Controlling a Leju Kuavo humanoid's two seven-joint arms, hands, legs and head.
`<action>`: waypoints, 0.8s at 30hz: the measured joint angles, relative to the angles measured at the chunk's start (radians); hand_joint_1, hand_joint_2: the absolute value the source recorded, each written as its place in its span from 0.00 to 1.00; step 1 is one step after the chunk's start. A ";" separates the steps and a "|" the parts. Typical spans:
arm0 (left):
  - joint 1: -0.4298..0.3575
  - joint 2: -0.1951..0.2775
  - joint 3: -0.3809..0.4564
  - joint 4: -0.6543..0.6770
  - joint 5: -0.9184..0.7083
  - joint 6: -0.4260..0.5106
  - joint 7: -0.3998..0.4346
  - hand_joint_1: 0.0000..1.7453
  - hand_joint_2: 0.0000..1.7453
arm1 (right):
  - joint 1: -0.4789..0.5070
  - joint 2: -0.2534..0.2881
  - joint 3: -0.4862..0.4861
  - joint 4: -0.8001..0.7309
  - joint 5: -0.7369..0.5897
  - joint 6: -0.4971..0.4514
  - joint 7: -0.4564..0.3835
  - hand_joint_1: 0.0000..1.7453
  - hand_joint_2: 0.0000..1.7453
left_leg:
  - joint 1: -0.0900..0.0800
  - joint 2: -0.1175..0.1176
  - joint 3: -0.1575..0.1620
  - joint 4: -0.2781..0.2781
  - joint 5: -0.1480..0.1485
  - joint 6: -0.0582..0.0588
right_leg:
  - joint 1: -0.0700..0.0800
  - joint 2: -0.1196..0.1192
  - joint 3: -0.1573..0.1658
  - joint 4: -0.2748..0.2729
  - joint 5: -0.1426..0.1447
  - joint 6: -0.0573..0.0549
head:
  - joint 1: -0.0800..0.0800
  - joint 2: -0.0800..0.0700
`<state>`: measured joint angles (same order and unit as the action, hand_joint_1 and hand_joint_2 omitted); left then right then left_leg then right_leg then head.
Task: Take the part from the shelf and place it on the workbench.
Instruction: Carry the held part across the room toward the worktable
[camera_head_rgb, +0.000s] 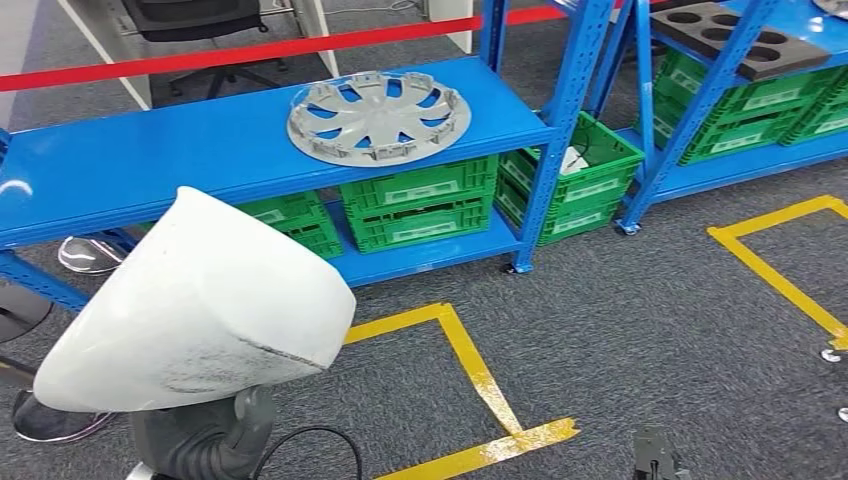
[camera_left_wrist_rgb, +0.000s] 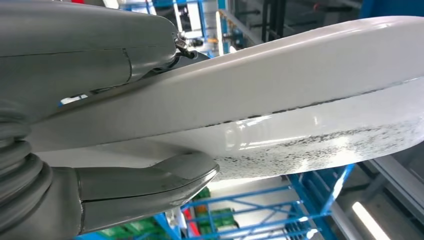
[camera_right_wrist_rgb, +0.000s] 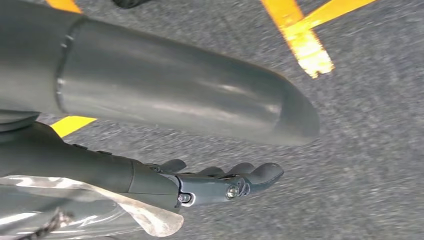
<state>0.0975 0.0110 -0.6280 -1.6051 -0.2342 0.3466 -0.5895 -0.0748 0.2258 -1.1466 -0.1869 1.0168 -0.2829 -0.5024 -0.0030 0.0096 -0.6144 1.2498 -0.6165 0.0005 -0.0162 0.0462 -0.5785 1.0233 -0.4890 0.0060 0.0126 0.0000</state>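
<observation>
1. Part (camera_head_rgb: 200, 305), a white curved shell, sits at seven o'clock in our head view, clear of the blue shelf (camera_head_rgb: 150, 150), which we take to mean it is already picked and being carried.
2. Our left hand (camera_left_wrist_rgb: 100, 125) is clamped on it, thumb on one face and grey cover over the other, probably to steady so broad a piece.
3. Our right hand (camera_right_wrist_rgb: 220, 182) holds nothing, fingers extended together over the grey carpet (camera_right_wrist_rgb: 370, 165), likely hanging idle.
4. Head view alone shows the grey wheel cover (camera_head_rgb: 380, 115) at twelve o'clock and green crates (camera_head_rgb: 420, 200) beneath; the left wrist view shows the grip and dark speckling on the shell's gloss.
</observation>
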 joint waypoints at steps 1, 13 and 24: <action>0.002 0.000 0.000 0.000 0.002 0.005 0.000 1.00 1.00 | 0.002 0.000 0.000 0.000 0.004 0.000 0.004 0.00 0.00 | -0.001 -0.014 0.030 -0.062 0.039 0.010 | 0.002 0.013 0.000 0.000 0.002 0.001 | 0.000 0.000; 0.007 0.003 -0.008 0.000 0.023 0.018 0.000 1.00 1.00 | 0.014 -0.017 -0.002 -0.009 -0.005 0.018 -0.005 0.00 0.00 | -0.002 0.019 0.093 -0.271 0.126 0.047 | 0.001 -0.039 -0.141 0.244 -0.108 0.050 | 0.011 0.000; 0.002 -0.001 -0.008 0.000 0.042 0.026 -0.029 1.00 1.00 | 0.004 -0.021 -0.079 -0.020 -0.149 0.119 -0.025 0.00 0.00 | -0.005 0.079 0.073 -0.213 0.088 0.005 | 0.000 -0.071 0.015 -0.010 -0.005 0.014 | 0.004 0.000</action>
<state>0.0993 0.0101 -0.6361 -1.6053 -0.1922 0.3725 -0.6184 -0.0710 0.2048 -1.2253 -0.2072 0.8683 -0.1640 -0.5269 -0.0082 0.0888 -0.5410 1.0371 -0.5289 0.0060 -0.0159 -0.0253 -0.5636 1.0132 -0.4940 0.0201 0.0171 0.0000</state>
